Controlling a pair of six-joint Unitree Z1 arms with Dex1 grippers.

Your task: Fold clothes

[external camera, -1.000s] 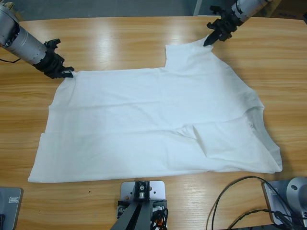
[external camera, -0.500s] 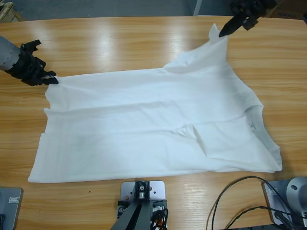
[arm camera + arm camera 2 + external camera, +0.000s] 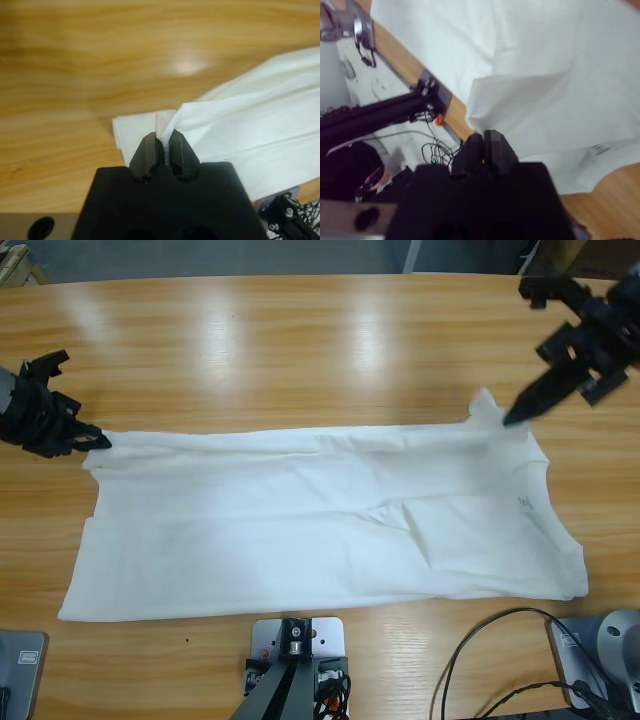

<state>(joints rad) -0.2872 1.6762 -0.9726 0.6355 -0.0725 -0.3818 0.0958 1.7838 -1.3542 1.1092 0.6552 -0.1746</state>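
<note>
The white T-shirt [image 3: 300,530] lies across the wooden table [image 3: 300,340] as a long band, its far edge lifted and drawn taut between both grippers. At the left end my left gripper [image 3: 97,440] is shut on the shirt's far corner; in the left wrist view the gripper [image 3: 163,144] pinches a fold of the white cloth [image 3: 250,125]. At the right end my right gripper [image 3: 510,420] is shut on a raised peak of the shirt; in the right wrist view it [image 3: 485,136] grips the cloth [image 3: 545,50]. A small dark mark [image 3: 523,502] shows near the neck.
Black cables [image 3: 480,640] loop on the table at the front right, close to the shirt's near corner. Bare wood stretches behind the shirt to the table's far edge [image 3: 300,278]. The shirt's near hem [image 3: 250,605] lies close to the front edge.
Both grippers have drawn the shirt's far edge toward the front. The right one moved right and forward with the sleeve, the left one moved left; the shirt is now a narrower band.
</note>
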